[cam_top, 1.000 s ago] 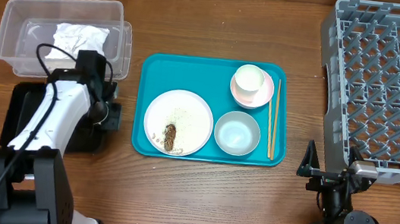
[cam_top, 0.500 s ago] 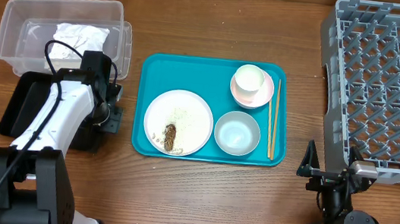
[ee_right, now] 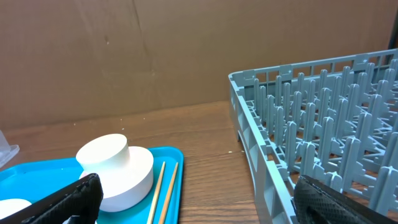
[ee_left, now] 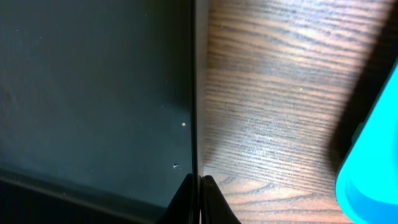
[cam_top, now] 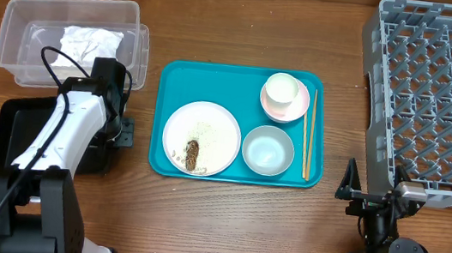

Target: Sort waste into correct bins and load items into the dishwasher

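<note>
My left gripper (cam_top: 122, 131) (ee_left: 199, 186) is shut on the right rim of the flat black tray (cam_top: 15, 122) (ee_left: 93, 81). The clear tub (cam_top: 12, 40) behind it holds the crumpled white napkin (cam_top: 91, 41). On the teal tray (cam_top: 172, 77) sit the white plate (cam_top: 217, 125) with rice (cam_top: 202, 130) and a brown lump (cam_top: 192, 153), the grey-blue bowl (cam_top: 268, 149), the white cup (cam_top: 282, 90) (ee_right: 109, 155) on its pink saucer (cam_top: 300, 105), and the chopsticks (cam_top: 306, 145) (ee_right: 163, 186). My right gripper (cam_top: 370, 196) (ee_right: 199, 205) is open and empty beside the grey rack (cam_top: 438, 92) (ee_right: 311, 124). The red wrapper is not in view.
The teal tray's corner (ee_left: 373, 180) lies just right of my left gripper, with bare wood between it and the black tray. The rack fills the right side of the table. A brown cardboard wall stands behind the table.
The black tray has shifted and turned a little in my left gripper's hold, and now lies square again. The right arm has not moved.
</note>
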Controlling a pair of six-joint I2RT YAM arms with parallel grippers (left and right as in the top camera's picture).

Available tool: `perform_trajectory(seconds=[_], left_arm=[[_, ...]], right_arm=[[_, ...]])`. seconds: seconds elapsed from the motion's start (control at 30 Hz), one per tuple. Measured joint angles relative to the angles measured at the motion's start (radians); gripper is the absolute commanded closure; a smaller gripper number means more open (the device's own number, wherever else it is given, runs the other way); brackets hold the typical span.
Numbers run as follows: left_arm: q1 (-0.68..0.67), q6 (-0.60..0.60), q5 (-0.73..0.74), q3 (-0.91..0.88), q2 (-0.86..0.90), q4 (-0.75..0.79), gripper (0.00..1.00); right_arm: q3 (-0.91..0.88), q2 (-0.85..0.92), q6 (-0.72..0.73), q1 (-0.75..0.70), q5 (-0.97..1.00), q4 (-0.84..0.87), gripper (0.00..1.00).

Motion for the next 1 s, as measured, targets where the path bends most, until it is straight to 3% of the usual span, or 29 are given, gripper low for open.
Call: perform_trajectory(seconds=[0.37,0.63,0.8,1.0], left_arm=[[0.0,0.006,-0.003,0.0,0.0,-0.02,0.94],[0.0,0.026,-0.014,0.0,0.0,-0.02,0.75],[0.0,0.027,-0.022,0.0,0.0,-0.021,0.76],[0.0,0.026,-0.024,0.012,0.0,-0.04,0.86]], right_arm=[[0.0,0.0,0.0,0.0,0.0,0.0,0.0],[0.0,0.0,0.0,0.0,0.0,0.001,0.0],[0.0,0.0,0.0,0.0,0.0,0.0,0.0],[0.0,0.0,0.0,0.0,0.0,0.0,0.0]])
